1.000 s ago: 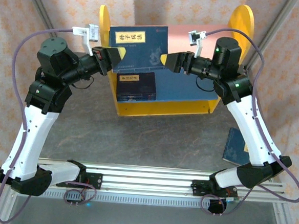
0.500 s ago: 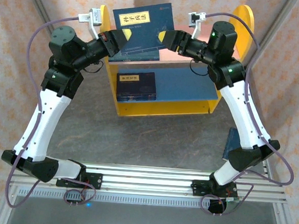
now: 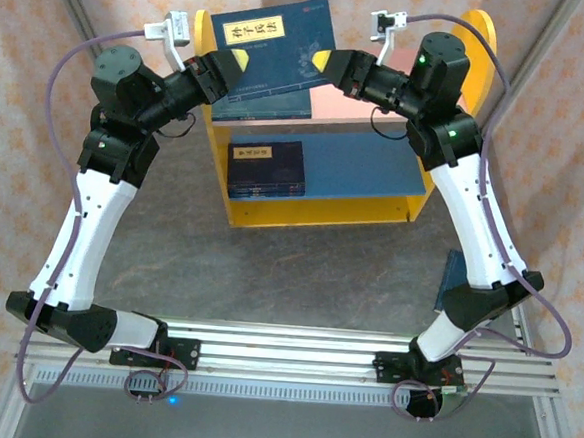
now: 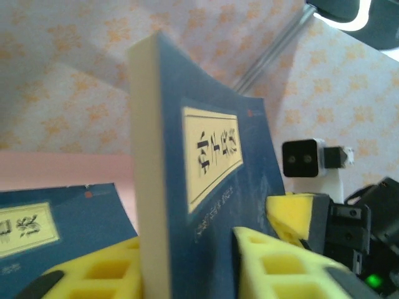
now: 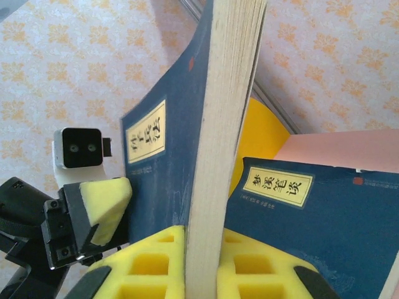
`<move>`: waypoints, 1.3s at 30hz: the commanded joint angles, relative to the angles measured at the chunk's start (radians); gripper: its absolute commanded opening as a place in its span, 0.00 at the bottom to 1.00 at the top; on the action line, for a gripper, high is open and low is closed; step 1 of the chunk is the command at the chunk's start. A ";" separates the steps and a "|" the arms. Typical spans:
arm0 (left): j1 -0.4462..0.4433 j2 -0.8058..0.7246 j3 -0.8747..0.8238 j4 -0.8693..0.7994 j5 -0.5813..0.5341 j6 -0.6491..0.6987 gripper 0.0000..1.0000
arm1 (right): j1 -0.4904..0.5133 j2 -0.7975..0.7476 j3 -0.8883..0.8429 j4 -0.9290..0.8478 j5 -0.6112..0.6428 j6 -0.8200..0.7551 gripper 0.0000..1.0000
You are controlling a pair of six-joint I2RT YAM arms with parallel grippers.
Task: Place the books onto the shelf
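Here, left arm and right arm reach over the shelf; right fingers clamp the book; left fingers' hold unclear.

books: at least 4 | shelf: 1 | arms: 2

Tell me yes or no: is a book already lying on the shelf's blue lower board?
Yes. The top view shows a dark blue book lying flat on the left part of the blue lower board.
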 commanded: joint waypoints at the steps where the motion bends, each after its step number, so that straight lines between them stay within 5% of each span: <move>1: 0.013 -0.058 0.045 -0.032 -0.076 0.077 0.43 | -0.011 0.026 0.034 -0.008 0.035 -0.011 0.03; 13: 0.013 -0.208 0.007 -0.204 -0.306 0.226 0.50 | -0.012 0.065 0.029 0.029 0.044 0.043 0.02; 24: 0.013 -0.251 -0.056 -0.221 -0.371 0.238 0.51 | -0.004 0.078 -0.017 0.110 0.040 0.144 0.02; 39: 0.012 -0.258 -0.109 -0.196 -0.367 0.221 0.51 | 0.075 0.060 -0.036 0.024 0.123 0.077 0.03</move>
